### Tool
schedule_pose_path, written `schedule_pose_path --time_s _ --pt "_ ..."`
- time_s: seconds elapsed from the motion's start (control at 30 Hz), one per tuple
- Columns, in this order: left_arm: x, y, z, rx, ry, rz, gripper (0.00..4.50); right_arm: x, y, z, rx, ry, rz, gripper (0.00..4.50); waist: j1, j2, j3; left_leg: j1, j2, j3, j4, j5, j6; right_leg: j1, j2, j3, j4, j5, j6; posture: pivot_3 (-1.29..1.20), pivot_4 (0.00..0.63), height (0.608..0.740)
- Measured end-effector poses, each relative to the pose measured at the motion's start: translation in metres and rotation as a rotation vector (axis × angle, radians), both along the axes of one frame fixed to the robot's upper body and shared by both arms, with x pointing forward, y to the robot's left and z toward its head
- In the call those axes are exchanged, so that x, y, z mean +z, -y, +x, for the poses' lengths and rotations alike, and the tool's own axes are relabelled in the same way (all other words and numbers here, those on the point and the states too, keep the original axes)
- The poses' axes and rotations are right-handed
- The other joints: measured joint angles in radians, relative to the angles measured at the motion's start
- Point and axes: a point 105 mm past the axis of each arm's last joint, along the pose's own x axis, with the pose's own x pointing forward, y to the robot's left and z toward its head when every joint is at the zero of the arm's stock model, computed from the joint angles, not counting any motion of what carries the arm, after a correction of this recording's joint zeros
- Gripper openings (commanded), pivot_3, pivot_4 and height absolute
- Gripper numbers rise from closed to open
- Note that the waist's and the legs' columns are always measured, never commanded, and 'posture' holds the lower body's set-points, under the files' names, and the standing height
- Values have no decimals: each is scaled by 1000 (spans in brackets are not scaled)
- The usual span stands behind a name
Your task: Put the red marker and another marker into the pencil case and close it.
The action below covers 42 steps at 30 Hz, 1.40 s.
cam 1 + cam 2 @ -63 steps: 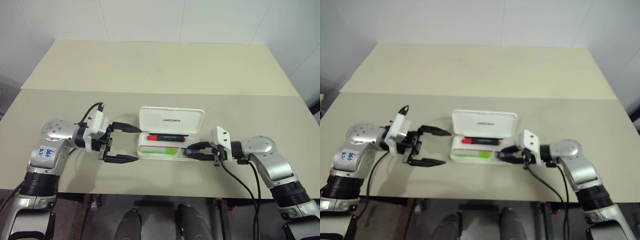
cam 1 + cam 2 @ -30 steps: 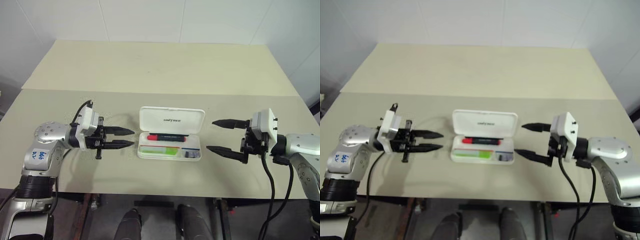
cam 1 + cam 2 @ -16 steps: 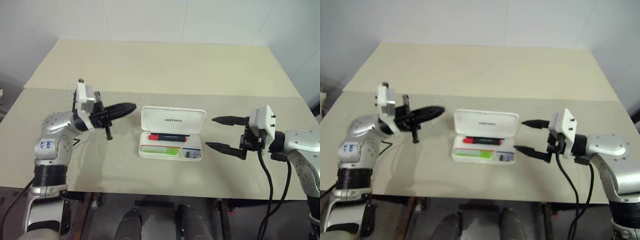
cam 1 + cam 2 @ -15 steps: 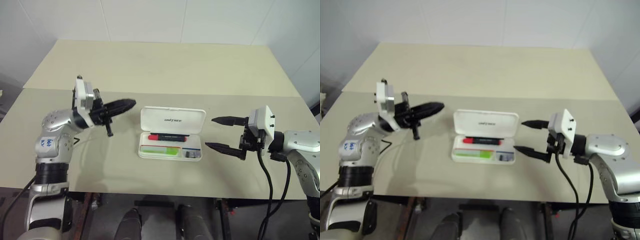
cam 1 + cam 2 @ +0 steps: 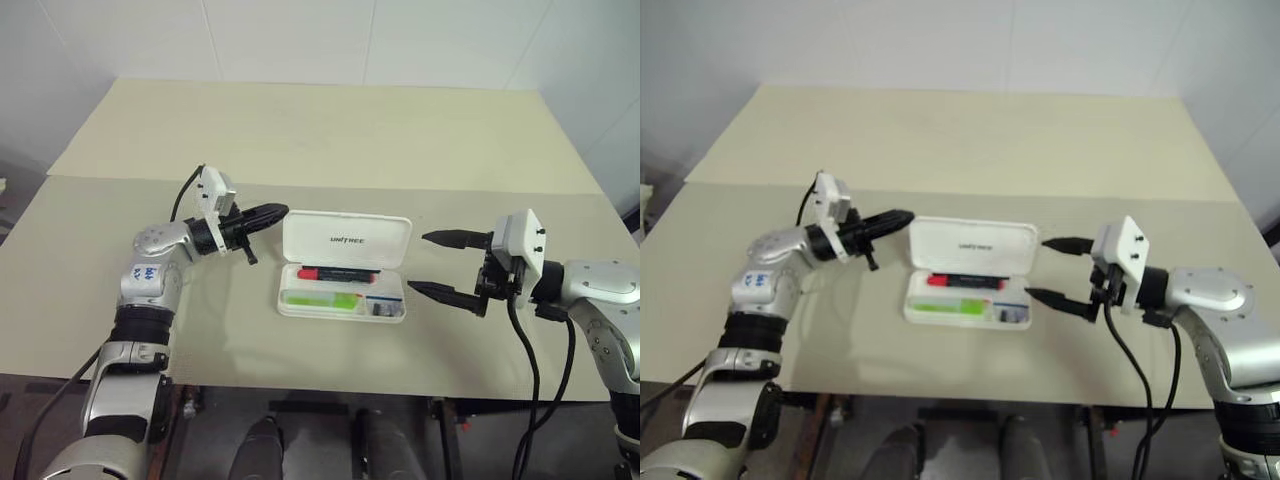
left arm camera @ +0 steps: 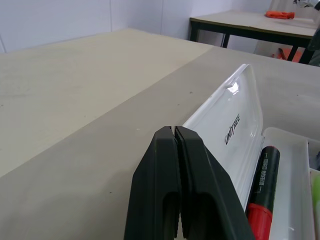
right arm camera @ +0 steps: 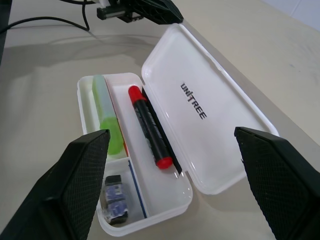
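Sitting open on the table [image 5: 300, 130] with the red marker [image 5: 335, 272] and green highlighter [image 5: 320, 298] inside, the pencil case [image 5: 343, 268] lies lengthwise between the arms, its raised lid [image 5: 346, 241] just beyond the clenched left end effector [image 5: 272, 213], the nearer one, while the right end effector [image 5: 445, 266] hangs released.

A plain test lab or workshop room, a bare beige bench [image 5: 320, 130] standing against white tiled walls [image 5: 300, 40], a second dark-framed table [image 6: 250, 25] sitting farther off with something orange [image 6: 281, 14] lying on it
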Motion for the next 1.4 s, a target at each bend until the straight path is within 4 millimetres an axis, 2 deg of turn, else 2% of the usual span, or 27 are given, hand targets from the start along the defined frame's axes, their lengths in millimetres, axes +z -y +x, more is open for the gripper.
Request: schedule_pose_path --time_s 0.2,0.3,0.43,0.57,0.67,0.83,0.93,1.13,1.4 --pt "3 3 -5 -49 35 6 15 -1 0 0 -10 1 3 4216 6 0 0 0 0 0 0 0 0 0 0 0 0 0 0 0 150 740" --pt "9 7 -9 -95 49 -68 15 0 -2 -2 -4 6 5 4216 9 0 0 0 0 0 0 0 0 0 0 0 0 0 0 0 150 740" --pt "25 -3 -12 -92 89 -165 15 -1 -2 -2 -5 6 8 4216 7 0 0 0 0 0 0 0 0 0 0 0 0 0 0 0 150 740" --pt "25 -6 -7 -43 101 -177 15 0 -3 -2 -3 18 17 4216 2 0 0 0 0 0 0 0 0 0 0 0 0 0 0 0 150 740" --pt "18 -5 1 9 81 -136 15 0 -3 -2 -4 20 18 4216 0 0 0 0 0 0 0 0 0 0 0 0 0 0 0 0 150 740" --pt "-23 0 15 82 -47 37 15 -1 -3 -2 -6 19 21 4216 0 0 0 0 0 0 0 0 0 0 0 0 0 0 0 0 150 740" --pt "-31 5 14 59 -82 42 15 -2 -3 -2 -10 15 22 4216 0 0 0 0 0 0 0 0 0 0 0 0 0 0 0 0 150 740" --pt "-15 26 8 -71 -19 9 15 -4 -2 -2 -19 8 26 4216 0 0 0 0 0 0 0 0 0 0 0 0 0 0 0 0 150 740" --pt "5 24 -13 -242 65 -20 15 -9 -1 -3 -33 -5 35 4216 -3 0 0 0 0 0 0 0 0 0 0 0 0 0 0 0 150 740"
